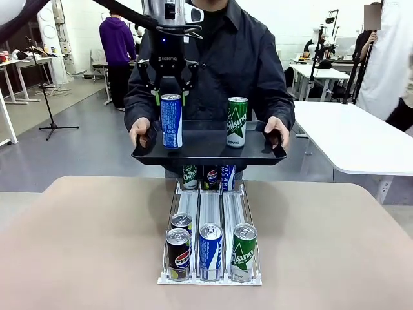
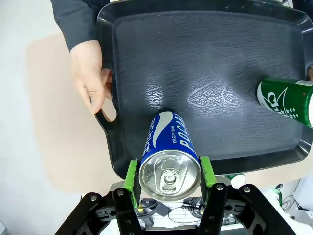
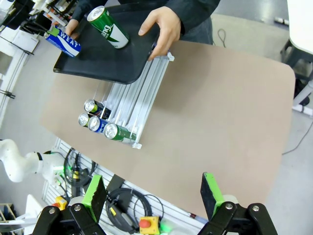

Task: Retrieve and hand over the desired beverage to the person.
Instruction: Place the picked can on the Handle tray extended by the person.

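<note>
Rack front: three cans at the near end of the white dispenser rack — dark Pepsi can, blue-white can, green can; a fourth can just behind the Pepsi one.
Blue can: upright just above the black tray, toward the tray's left side; the wrist view shows its pull-tab top between the green pads.
Left gripper: clenched on the blue can, one pad on each side of its upper part.
Green tray can: upright on the tray, right of the blue can, well apart from it.
Tray: held above the rack's far end by the person — one hand on each side handle.
Right gripper: jaws released, nothing between them, high above the near table edge.
Table: tan top, rack at the middle.
</note>
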Controlling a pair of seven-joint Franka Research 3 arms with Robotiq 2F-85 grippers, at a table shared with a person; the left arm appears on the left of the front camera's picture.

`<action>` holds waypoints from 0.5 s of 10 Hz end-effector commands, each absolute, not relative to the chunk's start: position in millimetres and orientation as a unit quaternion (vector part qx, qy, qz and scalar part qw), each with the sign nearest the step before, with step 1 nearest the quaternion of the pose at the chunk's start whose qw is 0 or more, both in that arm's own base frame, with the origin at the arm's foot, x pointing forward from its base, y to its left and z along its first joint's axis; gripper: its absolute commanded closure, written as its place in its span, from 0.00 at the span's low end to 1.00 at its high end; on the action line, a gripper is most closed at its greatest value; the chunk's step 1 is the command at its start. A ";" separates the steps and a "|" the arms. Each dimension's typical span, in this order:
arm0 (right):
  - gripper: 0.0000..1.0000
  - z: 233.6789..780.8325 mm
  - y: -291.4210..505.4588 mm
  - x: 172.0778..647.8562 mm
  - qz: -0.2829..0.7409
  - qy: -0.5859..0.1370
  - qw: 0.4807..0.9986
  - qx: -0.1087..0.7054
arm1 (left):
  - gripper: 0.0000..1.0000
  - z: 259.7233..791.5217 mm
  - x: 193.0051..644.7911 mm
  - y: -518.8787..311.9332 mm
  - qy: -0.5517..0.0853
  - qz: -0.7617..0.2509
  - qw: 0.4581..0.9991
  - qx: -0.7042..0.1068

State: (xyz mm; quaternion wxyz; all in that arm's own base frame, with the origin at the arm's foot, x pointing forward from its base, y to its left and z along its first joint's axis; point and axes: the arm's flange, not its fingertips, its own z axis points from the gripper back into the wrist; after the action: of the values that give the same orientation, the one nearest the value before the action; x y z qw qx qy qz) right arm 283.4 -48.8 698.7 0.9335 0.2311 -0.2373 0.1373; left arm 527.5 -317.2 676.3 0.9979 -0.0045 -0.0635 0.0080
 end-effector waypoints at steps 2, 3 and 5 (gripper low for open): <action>0.00 697.6 -48.6 283.3 0.144 -0.238 0.930 0.242 | 0.42 670.7 536.2 -315.8 -0.056 0.003 0.998 -0.024; 0.00 697.6 -48.6 283.3 0.144 -0.238 0.930 0.242 | 0.42 671.1 537.2 -315.5 -0.056 0.003 0.998 -0.026; 0.00 697.6 -48.6 283.3 0.144 -0.238 0.930 0.242 | 0.42 671.5 537.2 -314.3 -0.053 0.001 0.998 -0.027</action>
State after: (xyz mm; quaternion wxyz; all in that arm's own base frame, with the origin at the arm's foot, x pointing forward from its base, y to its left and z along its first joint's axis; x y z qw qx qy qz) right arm 283.4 -48.8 698.7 0.9335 0.2311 -0.2373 0.1373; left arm 536.7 -317.7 664.2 0.9985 -0.0105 -0.0534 0.0099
